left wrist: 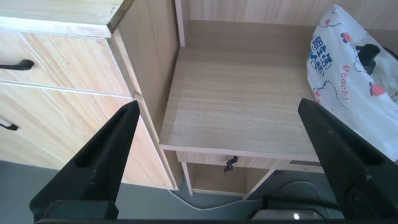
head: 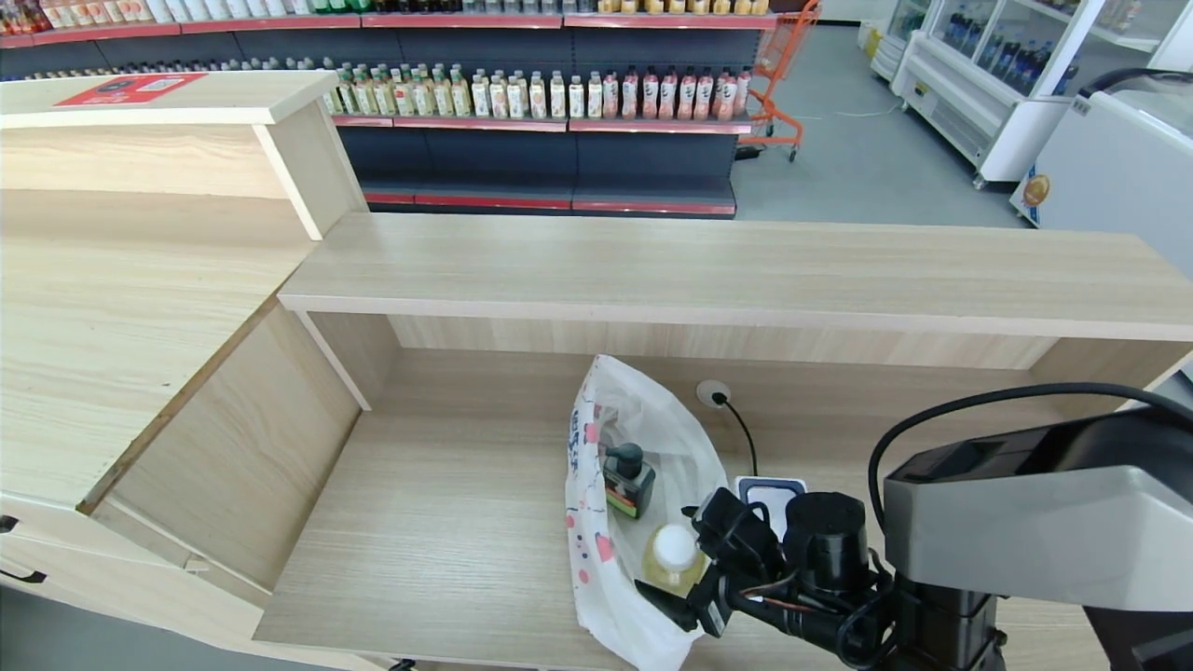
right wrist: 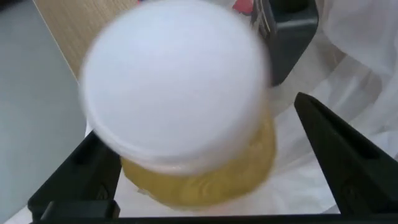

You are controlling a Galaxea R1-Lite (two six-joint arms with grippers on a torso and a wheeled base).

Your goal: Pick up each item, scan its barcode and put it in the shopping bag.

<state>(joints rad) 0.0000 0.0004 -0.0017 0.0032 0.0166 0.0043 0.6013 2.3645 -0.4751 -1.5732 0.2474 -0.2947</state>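
A white shopping bag (head: 596,559) with pink print lies open on the lower counter shelf. Inside it stand a dark green bottle (head: 627,480) and a yellow bottle with a white cap (head: 673,552). My right gripper (head: 664,550) reaches into the bag from above, open, with its fingers on either side of the yellow bottle (right wrist: 186,118). One finger (right wrist: 348,155) stands clear of the bottle. The dark bottle (right wrist: 289,37) is just beyond. My left gripper (left wrist: 217,109) hangs open and empty, high, off the front left of the shelf; the bag (left wrist: 336,68) is far to its side.
A white flat device (head: 770,489) with a black cable lies just right of the bag, plugged through a grommet (head: 713,393). The wooden counter top (head: 727,270) overhangs the shelf, with a side wall (head: 242,447) on the left. Drawers (left wrist: 56,93) sit to the left.
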